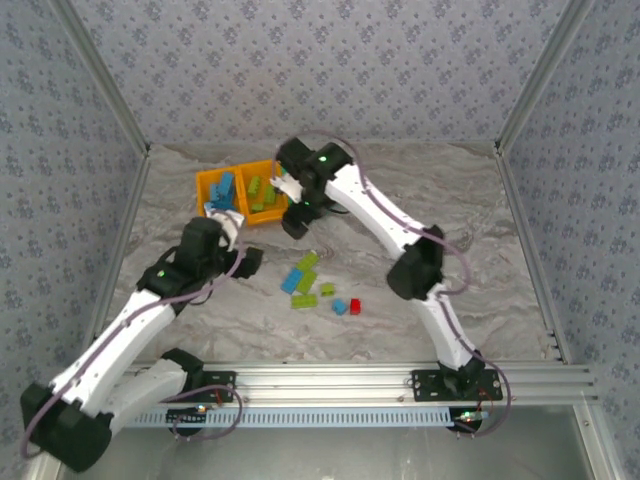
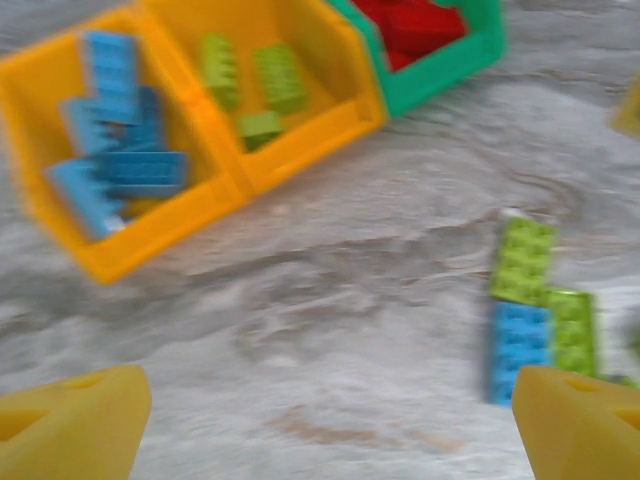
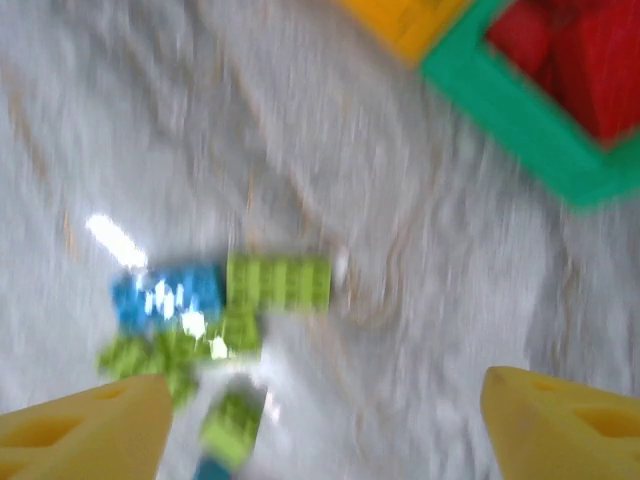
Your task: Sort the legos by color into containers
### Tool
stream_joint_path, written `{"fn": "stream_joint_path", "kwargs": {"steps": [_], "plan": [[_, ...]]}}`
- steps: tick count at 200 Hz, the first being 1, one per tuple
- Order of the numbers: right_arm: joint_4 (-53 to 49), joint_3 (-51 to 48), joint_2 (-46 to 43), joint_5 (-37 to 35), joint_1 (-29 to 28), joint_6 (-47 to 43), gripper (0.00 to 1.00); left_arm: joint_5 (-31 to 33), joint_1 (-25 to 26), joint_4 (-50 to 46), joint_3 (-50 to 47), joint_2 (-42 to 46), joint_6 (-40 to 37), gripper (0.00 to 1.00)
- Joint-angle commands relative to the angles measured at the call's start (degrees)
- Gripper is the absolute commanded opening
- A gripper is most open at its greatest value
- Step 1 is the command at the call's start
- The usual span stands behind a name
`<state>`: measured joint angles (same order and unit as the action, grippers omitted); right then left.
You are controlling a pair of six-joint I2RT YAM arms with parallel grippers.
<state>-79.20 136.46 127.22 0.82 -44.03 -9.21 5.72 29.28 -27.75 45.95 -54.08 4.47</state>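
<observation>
Three joined containers [image 2: 200, 120] are seen ahead of the left end effector [image 2: 320, 430]. The orange container [image 2: 150, 235] ahead to its left is filled with light blue legos [image 2: 125, 165]. The second orange container [image 2: 310, 135], straight ahead, is occupied by lime green legos [image 2: 280, 78], and the green container [image 2: 440, 85], ahead to its right, by red legos [image 2: 415, 25].

The left end effector is spread wide over bare bench [image 2: 330, 290], with nothing held between its fingers [image 2: 70, 420]. Just ahead of its right finger, a lime brick [image 2: 525, 260], a blue brick [image 2: 518, 350] and another lime brick [image 2: 573, 330] are laid touching one another.

The right end effector [image 3: 320, 430] is likewise spread and empty. The green container's corner, with red legos inside, is seen ahead to its right. Ahead of its left finger a loose cluster [image 3: 200, 310] of lime and blue legos is seen, their number left uncertain by blur. One small red brick [image 1: 355, 306] is seen on the bench well short of both end effectors, toward the arm bases.
</observation>
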Motion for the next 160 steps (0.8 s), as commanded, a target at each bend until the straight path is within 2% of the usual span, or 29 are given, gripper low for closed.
{"fn": "stream_joint_path", "kwargs": {"steps": [1, 20, 41, 73, 94, 112, 128, 160], "plan": [[2.51, -16.54, -15.9, -1.37, -0.64, -3.42, 0.97, -7.48, 4.73, 1.06, 2.25, -5.4, 9.55, 0.92], [4.27, -26.36, -25.32, -0.67, 0.18, -1.79, 1.0, -7.12, 8.38, 5.23, 0.9, -10.43, 13.52, 0.91], [5.35, -34.3, -33.11, 0.52, 1.53, 2.67, 1.0, -6.88, 9.91, 6.29, 1.64, -17.05, 15.1, 0.89], [18.4, -51.46, -47.99, 8.63, 1.38, 10.39, 1.0, -6.1, 10.45, 5.14, 4.83, -27.23, 15.67, 0.86], [25.97, -60.21, -55.69, 12.07, 1.46, 15.69, 1.0, -3.21, 10.52, 5.6, 5.85, -31.55, 17.24, 0.78], [29.07, -65.19, -60.38, 12.64, 1.91, 18.39, 1.0, -3.26, 10.51, 7.68, 5.57, -33.46, 17.84, 0.72], [29.64, -67.58, -62.83, 12.37, 2.84, 19.51, 1.0, -4.94, 10.53, 9.21, 5.5, -35.13, 17.99, 0.71], [28.59, -69.44, -63.5, 12.43, 5.11, 20.7, 1.0, -5.59, 10.51, 11.75, 5.17, -38.82, 18.92, 0.66]]}}
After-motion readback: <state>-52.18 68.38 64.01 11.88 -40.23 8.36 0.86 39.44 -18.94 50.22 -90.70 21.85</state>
